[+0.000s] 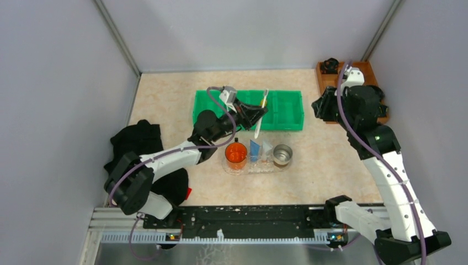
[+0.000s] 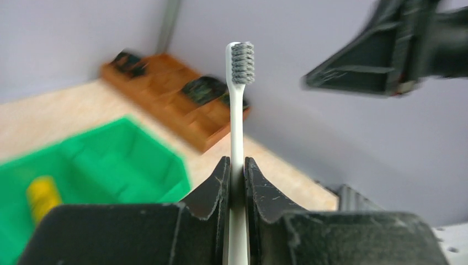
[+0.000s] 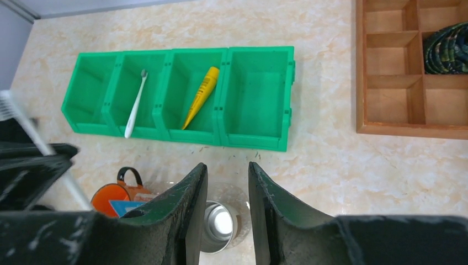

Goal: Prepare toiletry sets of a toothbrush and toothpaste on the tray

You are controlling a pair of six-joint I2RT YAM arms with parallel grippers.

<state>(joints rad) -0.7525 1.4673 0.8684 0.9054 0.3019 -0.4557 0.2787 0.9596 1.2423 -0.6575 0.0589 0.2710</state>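
Left end effector (image 2: 236, 165) clamped on thin white toothbrush (image 2: 237, 110), aloft between green compartmented bin (image 1: 287, 110) and clear plastic tray (image 1: 256, 170). Transfer step; next, probably lower it into a cup on tray. Right end effector (image 3: 226, 176) parted, empty.

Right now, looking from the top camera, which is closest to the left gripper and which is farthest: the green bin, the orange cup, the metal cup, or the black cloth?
From the left gripper, shut on the toothbrush:
1. green bin, just beneath it.
2. orange cup on the left and metal cup on the right, both toward the arm bases: too close to call.
3. black cloth, far left.
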